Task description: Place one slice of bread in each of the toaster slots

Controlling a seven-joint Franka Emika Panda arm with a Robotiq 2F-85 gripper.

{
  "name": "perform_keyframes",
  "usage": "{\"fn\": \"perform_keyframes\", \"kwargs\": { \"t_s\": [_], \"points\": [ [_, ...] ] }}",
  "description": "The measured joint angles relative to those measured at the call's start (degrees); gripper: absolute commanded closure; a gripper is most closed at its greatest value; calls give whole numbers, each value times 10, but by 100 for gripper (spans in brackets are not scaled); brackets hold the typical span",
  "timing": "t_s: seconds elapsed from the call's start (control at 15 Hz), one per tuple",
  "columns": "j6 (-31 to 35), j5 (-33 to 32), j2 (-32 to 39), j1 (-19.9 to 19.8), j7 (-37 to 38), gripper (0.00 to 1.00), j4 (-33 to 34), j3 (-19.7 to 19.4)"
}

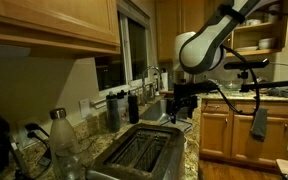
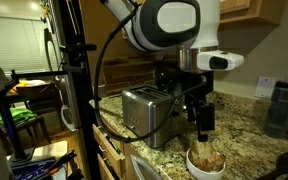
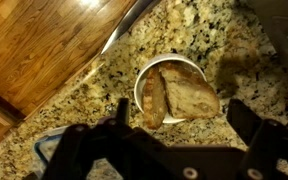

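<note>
A shiny silver toaster (image 1: pixel 136 155) stands on the granite counter; its two dark slots (image 1: pixel 139 150) show in an exterior view, and its side shows in an exterior view (image 2: pixel 149 112). A white bowl (image 3: pixel 144 82) holds two slices of bread (image 3: pixel 189 95); in an exterior view the bowl (image 2: pixel 206 162) sits in front of the toaster. My gripper (image 3: pixel 176 125) hangs above the bowl, open and empty, its dark fingers either side of the bread. It also shows in both exterior views (image 2: pixel 202 125) (image 1: pixel 181 105).
A clear bottle (image 1: pixel 64 145) stands beside the toaster. A steel sink with a tap (image 1: pixel 156 85) and dark bottles (image 1: pixel 124 105) lie further back. A dark container (image 2: pixel 280 108) stands at the counter's far end. The counter edge (image 3: pixel 119 35) drops to a wood floor.
</note>
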Motion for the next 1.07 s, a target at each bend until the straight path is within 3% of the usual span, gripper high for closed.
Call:
{"fn": "perform_keyframes", "kwargs": {
  "t_s": [0.53, 1.07],
  "points": [
    [0, 0, 52, 39, 0, 0, 21, 0],
    [0, -3, 85, 48, 0, 0, 39, -9]
  ]
}}
